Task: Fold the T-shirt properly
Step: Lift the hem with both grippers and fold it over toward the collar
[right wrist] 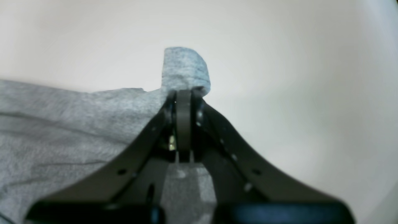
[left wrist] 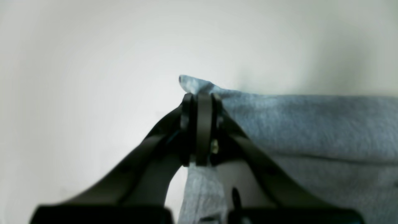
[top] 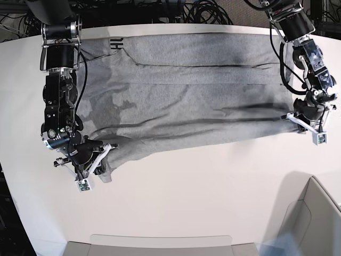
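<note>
Wrist views: left gripper (left wrist: 200,96) and right gripper (right wrist: 183,93) each clamped on a corner of the T-shirt (top: 186,101). Base view only: grey cloth stretched wrinkled between both grippers across the white table (top: 202,197), black lettering (top: 116,44) at far edge.

Bare white tabletop (top: 202,181) in front of the T-shirt (top: 186,90): open passage between both arms. Grey bin (top: 311,221) at the near corner on the left-arm side, and a shallow tray edge (top: 160,240) along the near table edge, limiting room there. Cables (top: 181,10) behind the far edge.
</note>
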Controlling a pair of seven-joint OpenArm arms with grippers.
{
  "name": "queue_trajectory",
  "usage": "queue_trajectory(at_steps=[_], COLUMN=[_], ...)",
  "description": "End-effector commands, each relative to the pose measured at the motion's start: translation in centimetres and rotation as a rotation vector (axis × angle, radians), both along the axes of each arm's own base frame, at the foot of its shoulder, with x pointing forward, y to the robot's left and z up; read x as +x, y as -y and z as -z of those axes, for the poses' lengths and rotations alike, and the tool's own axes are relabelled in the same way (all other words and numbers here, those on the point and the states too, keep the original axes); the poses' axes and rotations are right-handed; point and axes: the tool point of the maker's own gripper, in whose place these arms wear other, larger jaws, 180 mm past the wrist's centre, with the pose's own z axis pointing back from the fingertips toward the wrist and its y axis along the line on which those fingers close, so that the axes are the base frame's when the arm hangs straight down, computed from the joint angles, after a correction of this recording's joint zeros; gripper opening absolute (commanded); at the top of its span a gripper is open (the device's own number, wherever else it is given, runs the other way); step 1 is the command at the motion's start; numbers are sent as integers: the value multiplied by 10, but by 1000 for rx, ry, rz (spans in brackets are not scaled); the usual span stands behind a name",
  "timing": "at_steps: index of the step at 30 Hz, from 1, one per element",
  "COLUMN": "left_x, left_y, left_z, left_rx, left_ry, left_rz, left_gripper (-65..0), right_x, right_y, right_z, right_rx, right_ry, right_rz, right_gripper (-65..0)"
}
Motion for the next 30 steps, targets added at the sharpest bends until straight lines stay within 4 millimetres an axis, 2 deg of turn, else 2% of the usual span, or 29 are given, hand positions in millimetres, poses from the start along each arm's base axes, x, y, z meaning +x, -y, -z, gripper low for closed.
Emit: queue_trajectory(at_steps=[1, 7, 12, 15, 20, 24, 30], left_x=[9, -13, -30, -39, -55, -66, -80], left_y=[-5, -2, 1, 3, 7, 10, 9], left_z=[-19, -18, -15, -13, -15, -9, -2], left_rx=[25, 59, 73, 83, 114, 122, 126], left_ry=[50, 4, -48, -69, -81, -109, -143], left_rz=[3, 17, 25, 31, 49, 62, 63], left_gripper=[-650, -650, -650, -650, -650, -650, -650], right_x=[6, -12, -34, -46, -69, -86, -109], right_y=[3, 33, 48, 50, 46, 43, 60], right_z=[-19, -29, -35, -39, -28, -18, -21], right_rx=[2, 26, -19, -33, -51, -62, -74], right_ry=[56, 84, 38, 53, 28, 3, 8], right_rz=[1, 94, 129, 133, 121, 111, 162], right_gripper=[-650, -650, -650, -650, -650, -650, -650])
